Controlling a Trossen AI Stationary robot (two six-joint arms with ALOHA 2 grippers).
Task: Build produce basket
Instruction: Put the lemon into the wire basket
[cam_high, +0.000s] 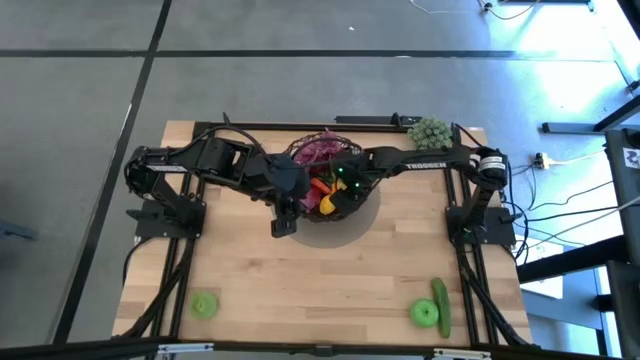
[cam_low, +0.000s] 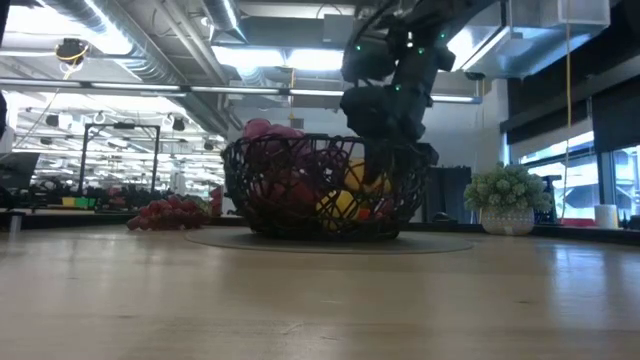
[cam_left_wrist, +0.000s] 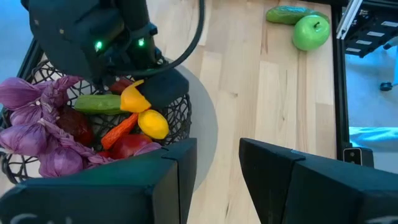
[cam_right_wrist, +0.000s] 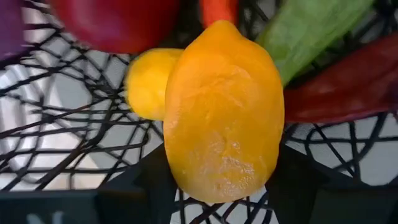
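Note:
The dark wire basket (cam_high: 300, 152) stands mid-table, toward the far edge, on a grey round mat. In it lie purple bulbs (cam_left_wrist: 37, 124), a green cucumber (cam_left_wrist: 96, 103), a lemon (cam_left_wrist: 154, 123), a carrot (cam_left_wrist: 119, 130) and a red apple (cam_left_wrist: 127, 146). My right gripper (cam_high: 336, 190) reaches down into the basket from the right and is shut on a yellow-orange toy fruit (cam_right_wrist: 221, 118). My left gripper (cam_left_wrist: 217, 177) hangs open above the table just near-left of the basket (cam_left_wrist: 181, 115), with nothing between its fingers. My right gripper pinches the yellow-orange fruit between its two fingers (cam_right_wrist: 146, 186), at the fruit's end nearest the wrist (cam_right_wrist: 217, 180). The fingers slant steeply down from above. The fruit points away from them, inside the basket, just over the lemon (cam_right_wrist: 146, 81); whether it rests on it I cannot tell.
A green apple (cam_high: 205, 305) lies near the front left. Another green apple (cam_high: 424, 313) and a cucumber (cam_high: 440, 298) lie front right. A pale green bumpy cluster (cam_high: 428, 130) stands at the far right corner. Red grapes (cam_low: 175, 212) show left of the basket.

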